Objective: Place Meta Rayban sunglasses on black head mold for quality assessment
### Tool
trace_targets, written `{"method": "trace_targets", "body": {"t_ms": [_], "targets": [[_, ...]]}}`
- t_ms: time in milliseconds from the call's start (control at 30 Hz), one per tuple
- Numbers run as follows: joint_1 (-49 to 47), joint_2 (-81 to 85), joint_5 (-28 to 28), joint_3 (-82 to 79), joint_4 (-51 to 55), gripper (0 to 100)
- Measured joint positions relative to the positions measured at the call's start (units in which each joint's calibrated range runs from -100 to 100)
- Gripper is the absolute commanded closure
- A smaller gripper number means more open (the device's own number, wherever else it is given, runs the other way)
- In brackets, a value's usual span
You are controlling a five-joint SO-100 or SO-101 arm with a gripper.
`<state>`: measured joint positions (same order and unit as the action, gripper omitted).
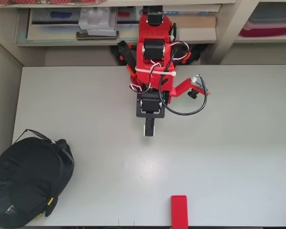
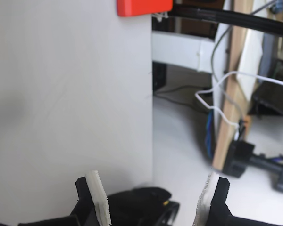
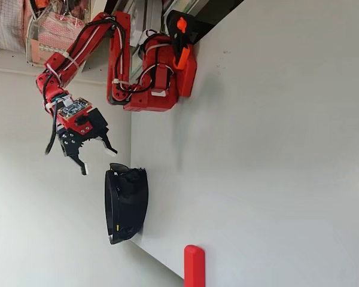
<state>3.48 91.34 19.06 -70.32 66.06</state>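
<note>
In the overhead view the head mold [image 1: 26,183] sits at the lower left corner of the white table [image 1: 219,157], and the sunglasses [image 1: 57,145] already lie on it: a thin black frame runs across its upper edge and the mold's small yellow marks show at its lower right side. Toward the middle, the red arm is folded up near its base, well apart from the mold, and the gripper [image 1: 149,129] points down over bare table. The wrist view shows the jaws spread wide with nothing between them. A small red block [image 1: 179,211] lies at the table's near edge. I judge the placing done and the arm in retreat; what remains calls only for checking that the frame sits level.
</note>
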Motion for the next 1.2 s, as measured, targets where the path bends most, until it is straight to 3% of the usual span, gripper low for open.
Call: {"method": "trace_targets", "body": {"t_ms": [233, 300, 367, 533, 1200], "targets": [[0.00, 6.55, 3.60, -7.49, -2.45, 8], [0.00, 6.55, 3.91, -8.84, -2.96, 13], [0.00, 6.55, 3.97, -10.37, -3.39, 31], [0.00, 6.55, 3.97, -14.79, -6.52, 99], [0.00, 6.55, 3.85, -28.96, -12.53, 99]]}}
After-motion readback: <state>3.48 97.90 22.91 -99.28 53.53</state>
